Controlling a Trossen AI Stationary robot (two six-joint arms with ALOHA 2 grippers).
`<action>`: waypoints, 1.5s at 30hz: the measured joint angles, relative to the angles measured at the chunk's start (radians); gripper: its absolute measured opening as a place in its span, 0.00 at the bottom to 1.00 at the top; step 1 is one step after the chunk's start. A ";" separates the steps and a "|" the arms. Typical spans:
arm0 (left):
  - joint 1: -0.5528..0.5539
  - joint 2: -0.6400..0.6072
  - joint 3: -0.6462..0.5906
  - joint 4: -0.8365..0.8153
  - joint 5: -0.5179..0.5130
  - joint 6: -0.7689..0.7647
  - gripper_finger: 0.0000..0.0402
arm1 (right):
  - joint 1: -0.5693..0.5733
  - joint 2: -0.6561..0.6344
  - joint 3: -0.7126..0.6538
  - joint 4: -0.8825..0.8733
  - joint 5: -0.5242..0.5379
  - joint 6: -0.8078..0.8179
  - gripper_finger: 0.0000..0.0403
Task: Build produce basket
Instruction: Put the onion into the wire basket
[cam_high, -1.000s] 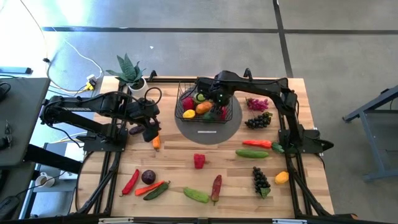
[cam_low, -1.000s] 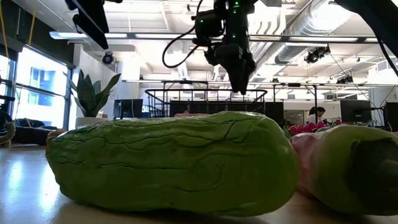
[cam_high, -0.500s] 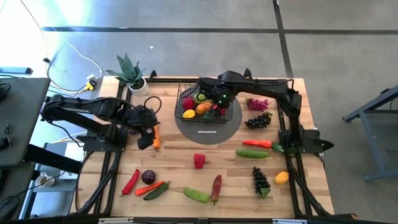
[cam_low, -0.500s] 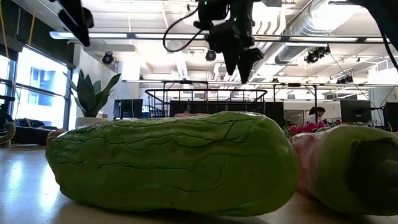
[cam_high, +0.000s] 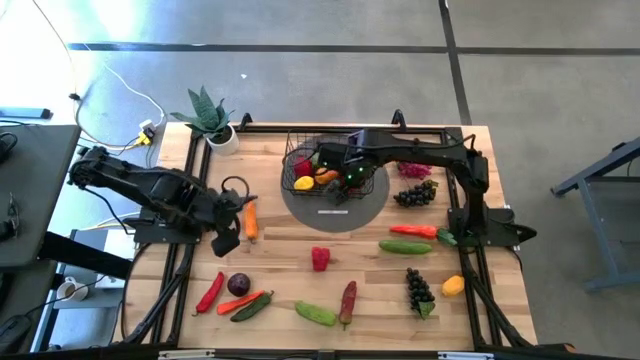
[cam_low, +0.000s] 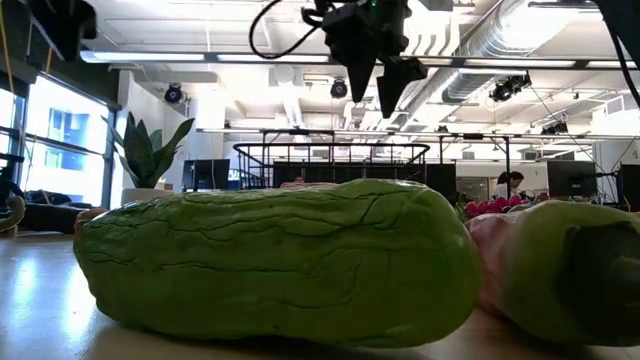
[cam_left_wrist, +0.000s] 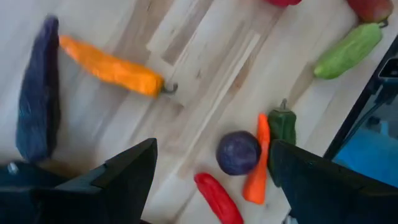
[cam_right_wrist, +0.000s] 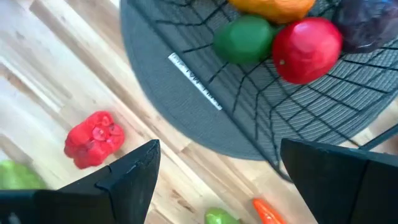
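Two grippers are held empty, jaws apart: the right gripper (cam_high: 349, 176) above the black wire-mesh basket (cam_high: 296, 178) on the round grey mat (cam_right_wrist: 186, 118), whose white label is unreadable; the left gripper (cam_high: 226, 240) beside a smooth orange pepper (cam_high: 251, 222).

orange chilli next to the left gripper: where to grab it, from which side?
Grip the orange chilli mid-body, coming straight down, fingers closing across its narrow width. It lies flat on bare wood, long and slim, so the sides are free. The open left gripper is right beside it.

Open-plan lab: exposed ceiling ducts (cam_low: 520, 55), monitors (cam_low: 572, 178), concrete floor (cam_high: 330, 85).
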 joint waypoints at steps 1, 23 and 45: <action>-0.015 0.000 0.000 -0.002 0.000 -0.040 0.76 | 0.009 0.000 0.000 -0.001 0.000 -0.001 0.78; -0.356 0.135 0.001 0.003 -0.110 -0.848 0.76 | 0.101 0.000 0.000 -0.011 0.001 -0.171 0.78; -0.409 0.443 0.001 0.142 -0.105 -1.024 0.76 | 0.102 0.000 0.000 -0.006 0.001 -0.194 0.78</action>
